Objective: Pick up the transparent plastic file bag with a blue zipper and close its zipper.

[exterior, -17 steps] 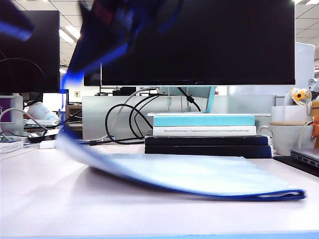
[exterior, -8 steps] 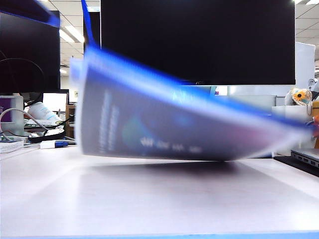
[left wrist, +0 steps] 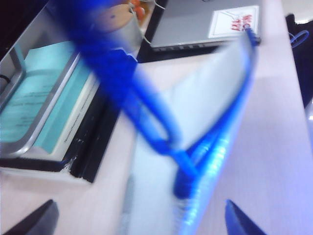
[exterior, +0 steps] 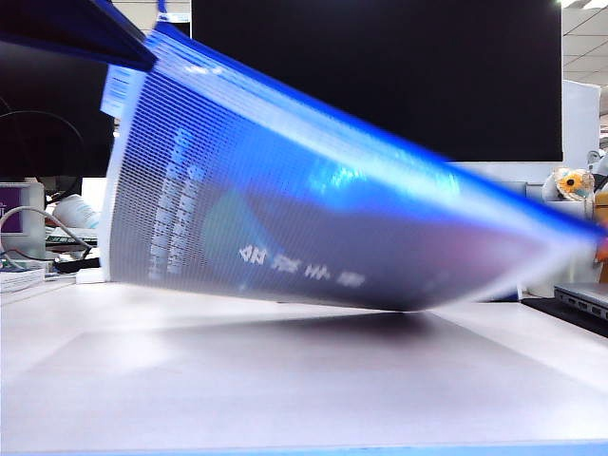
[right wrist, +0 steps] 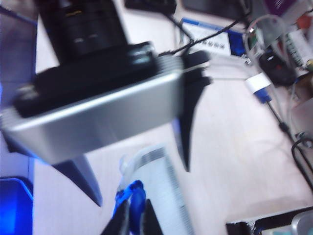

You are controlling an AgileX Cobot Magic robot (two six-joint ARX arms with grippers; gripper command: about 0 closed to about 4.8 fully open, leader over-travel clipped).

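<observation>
The file bag hangs tilted over the table, high at the left and low at the right, with printed paper showing through its mesh. The blue zipper runs along its upper edge. My right gripper is shut on the blue zipper edge at the bag's end. My left gripper is open, its fingertips wide apart on either side of the bag. The blue slider and blurred cord pull lie just ahead of it. In the right wrist view the left gripper's black fingers hover over the bag's end.
A stack of books and a grey laptop sit beside the bag. A large black monitor stands behind. Cables and a white adapter lie at the table's left end. A white cup with a flower toy is at the right.
The bag, lying on the table with only its left end raised a second ago, has swung up and now hangs tilted, hiding the books.
</observation>
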